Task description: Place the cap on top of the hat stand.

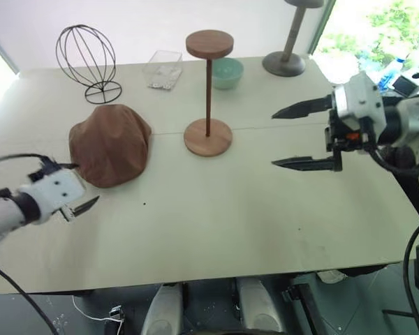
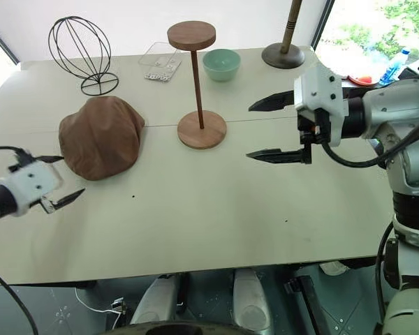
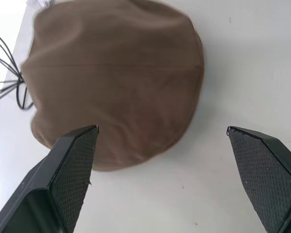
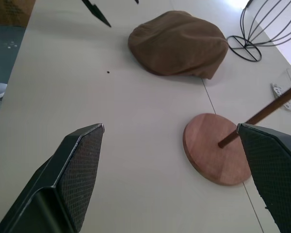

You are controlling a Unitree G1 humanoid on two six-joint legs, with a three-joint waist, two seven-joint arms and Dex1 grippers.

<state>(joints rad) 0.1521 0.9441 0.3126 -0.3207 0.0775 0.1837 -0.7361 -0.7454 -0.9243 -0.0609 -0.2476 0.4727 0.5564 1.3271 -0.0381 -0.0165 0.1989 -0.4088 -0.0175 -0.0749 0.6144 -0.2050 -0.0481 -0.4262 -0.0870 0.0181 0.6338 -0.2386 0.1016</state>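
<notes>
Left arm enters low from the near left, its forearm roughly level over the table [image 1: 265, 230], with the left gripper [image 1: 82, 187] pointing toward the far right at the near edge of the cap [image 1: 110, 144]. Its two black fingers [image 3: 75, 167] stand wide apart, holding nothing; in the left wrist view the cap lies just past the fingertips, not touched, one finger in line with its near rim and the other out over bare table. Right arm reaches in from the right at a greater height, wrist bent so that the right gripper [image 1: 286, 137] points left, toward the stand [image 1: 208, 94]. Its fingers [image 1: 304, 108], one above the other in the head views, are likewise spread wide and empty, their tips short of the stand's pole and clear of it; the right wrist view frames the stand's base disc between them. Cap rests on the table at left centre, domed and floppy, apart from the stand, which is upright at centre with its top disc bare. Wire globe [image 1: 88, 59] stands just beyond the cap at far left. Clear box [image 1: 163, 69], green bowl [image 1: 227, 72] and grey pedestal [image 1: 288, 49] line the far edge.
</notes>
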